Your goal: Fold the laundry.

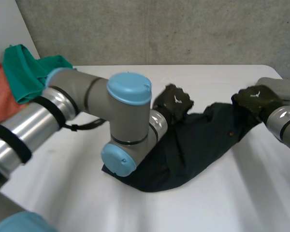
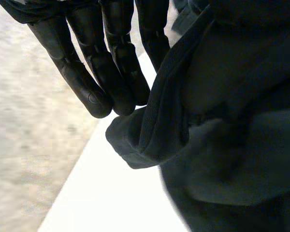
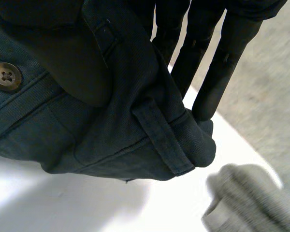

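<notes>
Dark garment [image 1: 193, 150] lies bunched mid-table, apparently 0 folds made: left hand [image 1: 176, 101] and right hand [image 1: 253, 99] each pinch a waistband end between thumb and near-straight fingers; green cloth [image 1: 24, 67] left to fold.

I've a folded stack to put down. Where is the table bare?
Bare: the far strip of table behind the dark trousers, between teal cloth and grey cloth; also the near right, before the trousers. Crowded: the middle, where left hand and right hand hold the trousers, and the left, under the left arm.
</notes>
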